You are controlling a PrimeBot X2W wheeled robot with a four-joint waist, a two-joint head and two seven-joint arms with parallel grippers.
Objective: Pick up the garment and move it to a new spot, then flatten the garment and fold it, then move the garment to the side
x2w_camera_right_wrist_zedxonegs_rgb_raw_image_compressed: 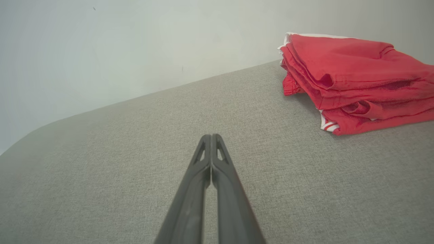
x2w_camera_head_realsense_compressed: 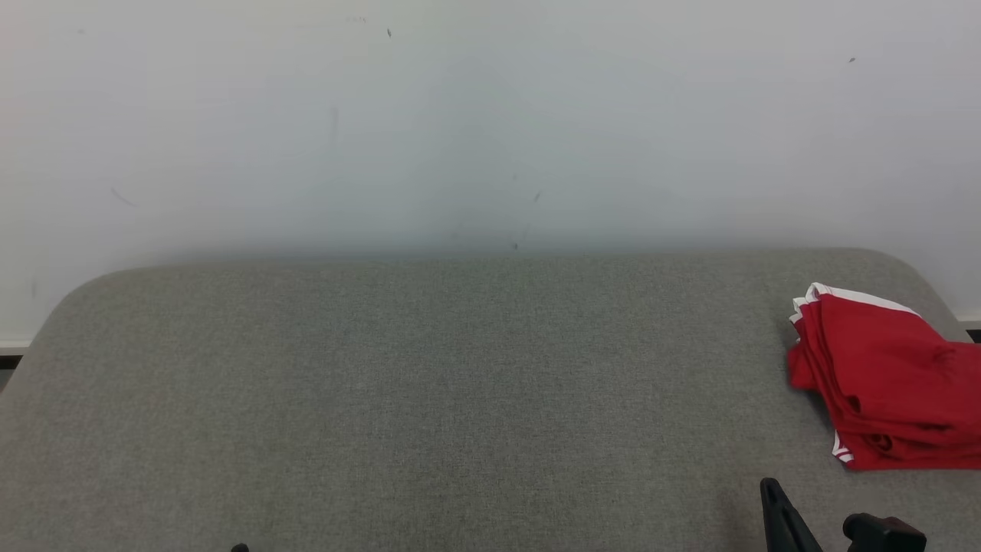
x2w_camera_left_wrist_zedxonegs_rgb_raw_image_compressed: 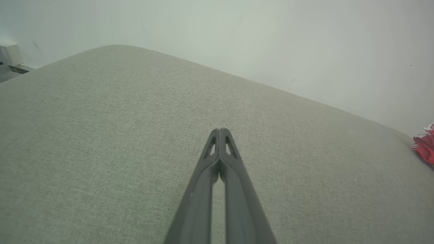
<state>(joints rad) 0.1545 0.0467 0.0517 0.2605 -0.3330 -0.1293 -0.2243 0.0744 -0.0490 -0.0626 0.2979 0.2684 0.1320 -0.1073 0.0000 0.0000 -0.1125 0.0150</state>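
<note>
The garment (x2w_camera_head_realsense_compressed: 889,383) runs off the head view's right edge.

The left gripper (x2w_camera_left_wrist_zedxonegs_rgb_raw_image_compressed: 220,130) has its two long dark fingers (x2w_camera_left_wrist_zedxonegs_rgb_raw_image_compressed: 237,196) pressed together at the tips, with nothing between them. The right gripper (x2w_camera_right_wrist_zedxonegs_rgb_raw_image_compressed: 211,136) is closed the same way and is empty. Both sit low at the near edge, left and right, pointing away.

— What's under you?
— Beneath my fingers (x2w_camera_left_wrist_zedxonegs_rgb_raw_image_compressed: 198,203), a grey woven surface (x2w_camera_head_realsense_compressed: 429,383), its far corners rounded.
— And past the tips?
— A plain pale wall (x2w_camera_head_realsense_compressed: 490,115), lightly scuffed, evenly lit.
</note>
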